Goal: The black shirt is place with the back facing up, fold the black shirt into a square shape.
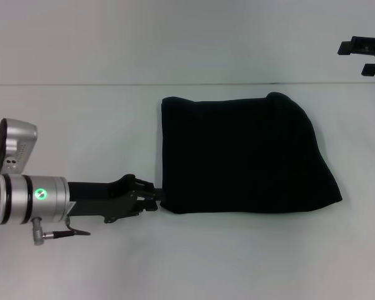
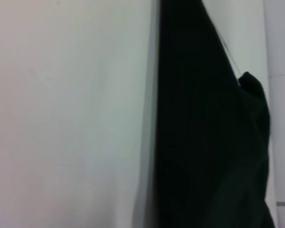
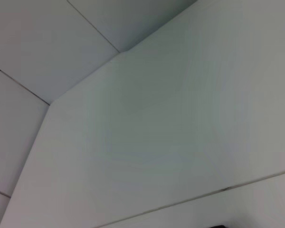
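The black shirt (image 1: 244,156) lies folded into a rough square on the white table (image 1: 81,112), right of centre. No lettering shows on it. My left gripper (image 1: 157,199) reaches in from the left and meets the shirt's near left corner; black against black hides its tips. The left wrist view shows the shirt (image 2: 209,133) as a dark mass beside the bare table (image 2: 71,118). My right gripper (image 1: 370,55) hangs raised at the far right, well away from the shirt. The right wrist view shows only white surfaces.
A seam in the table runs across the head view, with more white tabletop behind it. The left arm's silver wrist (image 1: 31,197) lies low over the near left of the table.
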Robot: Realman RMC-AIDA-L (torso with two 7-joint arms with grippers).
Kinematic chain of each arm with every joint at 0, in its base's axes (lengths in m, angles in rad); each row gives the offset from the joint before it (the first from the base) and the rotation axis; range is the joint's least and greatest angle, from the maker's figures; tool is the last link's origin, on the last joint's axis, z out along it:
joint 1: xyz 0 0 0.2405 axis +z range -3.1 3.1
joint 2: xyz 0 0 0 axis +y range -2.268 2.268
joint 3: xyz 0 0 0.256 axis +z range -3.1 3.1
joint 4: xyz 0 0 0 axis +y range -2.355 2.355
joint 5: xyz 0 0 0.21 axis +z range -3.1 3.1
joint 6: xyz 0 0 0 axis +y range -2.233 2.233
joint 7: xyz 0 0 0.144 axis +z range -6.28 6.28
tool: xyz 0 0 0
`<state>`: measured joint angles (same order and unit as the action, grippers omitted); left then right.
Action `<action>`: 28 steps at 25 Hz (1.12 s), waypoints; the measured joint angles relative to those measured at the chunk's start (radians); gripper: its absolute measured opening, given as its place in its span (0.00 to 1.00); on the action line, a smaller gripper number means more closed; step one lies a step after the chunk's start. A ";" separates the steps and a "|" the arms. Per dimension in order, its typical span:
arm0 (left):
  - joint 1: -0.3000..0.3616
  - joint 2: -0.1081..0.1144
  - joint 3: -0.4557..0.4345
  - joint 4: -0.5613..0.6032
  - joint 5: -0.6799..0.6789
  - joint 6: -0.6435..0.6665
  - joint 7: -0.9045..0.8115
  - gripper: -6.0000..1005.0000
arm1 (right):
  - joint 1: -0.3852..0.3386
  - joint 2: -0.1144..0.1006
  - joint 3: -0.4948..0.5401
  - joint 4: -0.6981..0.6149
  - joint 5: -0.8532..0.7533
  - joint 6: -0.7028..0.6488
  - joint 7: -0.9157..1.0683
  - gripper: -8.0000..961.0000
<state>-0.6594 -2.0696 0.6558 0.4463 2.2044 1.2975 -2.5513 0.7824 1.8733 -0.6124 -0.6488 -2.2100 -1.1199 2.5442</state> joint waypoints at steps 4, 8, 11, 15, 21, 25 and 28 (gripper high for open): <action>-0.006 -0.002 0.013 -0.009 0.000 -0.034 -0.002 0.43 | 0.000 0.000 0.001 0.000 0.000 0.000 -0.002 0.96; -0.016 -0.003 0.039 -0.024 0.000 -0.081 -0.005 0.25 | 0.000 0.001 0.000 0.000 0.001 0.003 -0.003 0.96; -0.022 -0.003 0.054 -0.037 0.000 -0.109 -0.005 0.25 | -0.002 0.001 0.001 0.000 0.001 0.005 -0.004 0.96; -0.030 -0.005 0.065 -0.046 0.000 -0.122 -0.005 0.25 | -0.005 0.001 0.001 0.000 0.001 0.006 -0.005 0.96; -0.052 -0.016 0.065 -0.060 0.000 -0.136 0.000 0.24 | -0.006 0.001 0.002 0.003 0.001 0.008 -0.005 0.96; -0.064 -0.018 0.066 -0.068 0.000 -0.138 0.010 0.23 | -0.006 0.001 0.003 0.003 0.001 0.008 -0.007 0.96; -0.063 -0.017 0.067 -0.065 -0.002 -0.126 0.015 0.22 | -0.008 0.001 0.006 0.003 0.001 0.008 -0.007 0.96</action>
<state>-0.7227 -2.0870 0.7226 0.3812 2.2027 1.1713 -2.5360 0.7740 1.8745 -0.6066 -0.6455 -2.2089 -1.1118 2.5374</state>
